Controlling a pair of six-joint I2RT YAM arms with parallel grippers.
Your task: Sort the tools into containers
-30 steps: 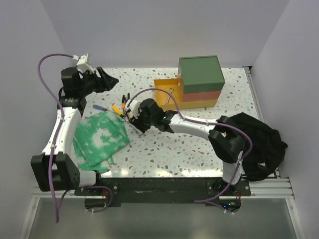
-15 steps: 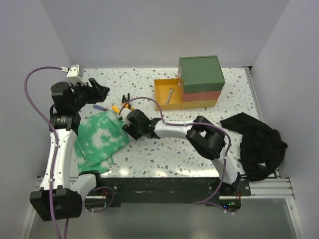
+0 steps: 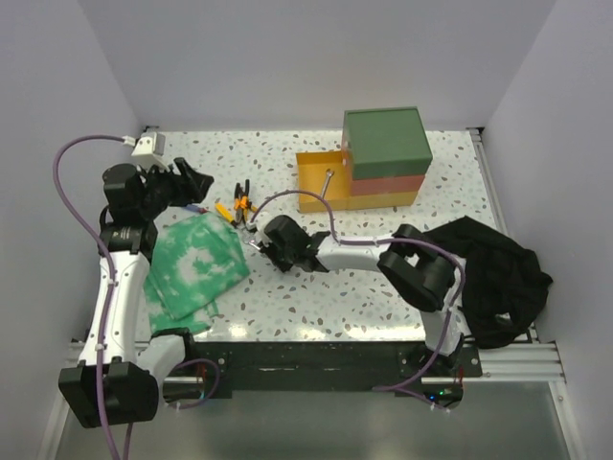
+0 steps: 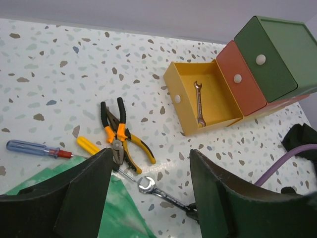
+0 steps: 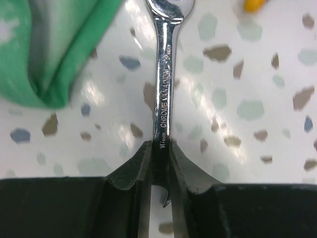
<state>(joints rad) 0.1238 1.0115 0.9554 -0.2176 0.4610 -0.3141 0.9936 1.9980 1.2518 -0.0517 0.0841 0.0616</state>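
My right gripper (image 5: 161, 148) is shut on the end of a thin silver wrench (image 5: 166, 89) that lies on the table beside the green cloth; it also shows in the top view (image 3: 266, 245) and the wrench in the left wrist view (image 4: 157, 190). Two orange-and-black pliers (image 4: 121, 136) lie just beyond it (image 3: 241, 203). My left gripper (image 4: 151, 156) is open and empty, raised above the pliers at the far left (image 3: 194, 182). The drawer stack (image 3: 386, 139) stands at the back. Its yellow bottom drawer (image 3: 308, 165) is open with a wrench (image 4: 199, 103) inside.
A green-and-white cloth (image 3: 192, 268) lies at the left, its edge next to the held wrench (image 5: 54, 44). A blue-handled screwdriver (image 4: 29, 148) and a yellow-handled one (image 4: 89, 145) lie by the pliers. A black cloth (image 3: 493, 278) is heaped at the right edge.
My left gripper moved a little to the left and toward the front. My right gripper reached left toward the cloth edge, then drew a little to the right, shut on the wrench.
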